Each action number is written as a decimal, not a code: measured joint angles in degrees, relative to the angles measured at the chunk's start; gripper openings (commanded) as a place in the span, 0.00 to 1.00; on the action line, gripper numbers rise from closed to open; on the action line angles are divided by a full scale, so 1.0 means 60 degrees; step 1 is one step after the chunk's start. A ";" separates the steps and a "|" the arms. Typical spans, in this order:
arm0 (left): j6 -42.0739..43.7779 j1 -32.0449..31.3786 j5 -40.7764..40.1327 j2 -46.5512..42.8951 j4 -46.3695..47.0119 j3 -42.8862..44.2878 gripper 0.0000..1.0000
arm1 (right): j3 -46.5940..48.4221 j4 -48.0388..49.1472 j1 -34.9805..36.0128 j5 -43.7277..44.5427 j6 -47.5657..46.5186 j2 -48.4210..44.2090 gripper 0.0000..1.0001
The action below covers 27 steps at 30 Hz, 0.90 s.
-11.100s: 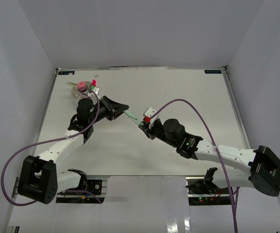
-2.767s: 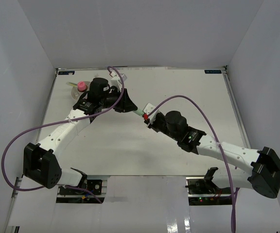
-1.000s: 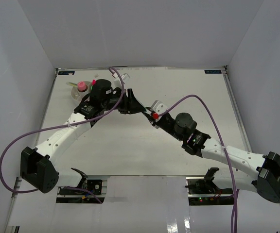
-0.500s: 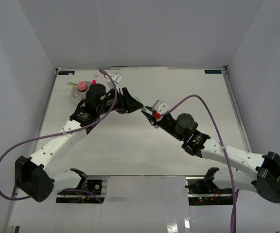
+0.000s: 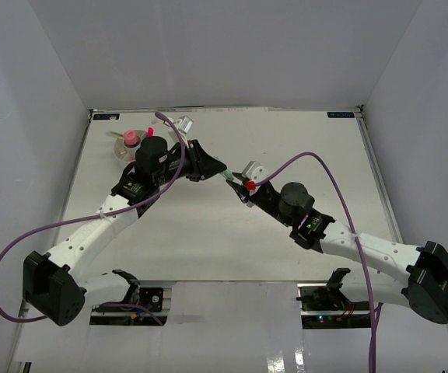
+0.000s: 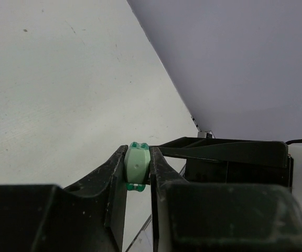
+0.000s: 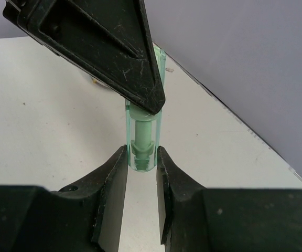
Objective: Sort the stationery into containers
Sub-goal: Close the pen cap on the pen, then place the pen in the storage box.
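Note:
A pale green marker (image 5: 229, 178) hangs in the air over the middle of the table, held at both ends. My left gripper (image 5: 222, 172) is shut on one end; in the left wrist view that green end (image 6: 137, 164) is squeezed between the two fingers. My right gripper (image 5: 237, 186) is shut on the other end, where the clear green cap (image 7: 142, 137) sits between the fingertips. The round white container (image 5: 116, 149) stands at the far left with a pink tube (image 5: 131, 137) upright in it.
A small pink-red cap (image 5: 150, 132) shows just right of the container, behind the left arm. Purple cables loop above both arms. White walls close in the table on the left, back and right.
The left gripper has closed on the free end of the pale green marker, which the right gripper was holding out. Both grippers have risen slightly.

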 measured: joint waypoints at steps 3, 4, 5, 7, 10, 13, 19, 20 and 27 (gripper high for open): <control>0.0000 0.0004 0.0055 0.0000 0.0080 -0.0015 0.18 | -0.0004 0.0029 0.0000 0.0000 0.0022 0.0000 0.25; 0.0004 0.0004 0.0062 0.0000 0.0113 -0.0033 0.17 | -0.0004 0.0033 0.0000 0.0000 0.0026 0.0000 0.28; 0.0000 0.0004 0.0066 0.0000 0.0149 -0.0058 0.14 | -0.0007 0.0029 0.0000 0.0004 0.0036 0.0000 0.33; -0.0004 0.0004 0.0066 0.0000 0.0211 -0.0131 0.13 | -0.0022 0.0000 0.0000 0.0004 0.0087 0.0000 0.50; 0.0047 0.0004 -0.0051 0.0000 0.0189 -0.0270 0.13 | -0.0055 0.0066 0.0000 0.0022 0.0138 -0.0007 0.68; 0.0146 0.0004 -0.0452 0.0000 -0.0091 -0.0306 0.13 | -0.0222 0.0011 0.0000 0.0113 0.0200 -0.0106 0.85; 0.0408 0.0004 -0.2616 -0.0142 -0.1173 -0.0259 0.13 | -0.0725 -0.0390 -0.0007 0.0437 0.0219 -0.0933 0.90; 0.0488 0.0029 -0.3140 -0.0153 -0.1421 -0.0208 0.13 | -0.0794 -0.0539 -0.0036 0.0557 0.0244 -0.1089 0.90; 0.1049 0.1086 -0.5716 -0.0153 -0.2546 0.0248 0.20 | -0.1650 -0.1173 -0.0237 0.1417 0.0299 -0.1934 0.90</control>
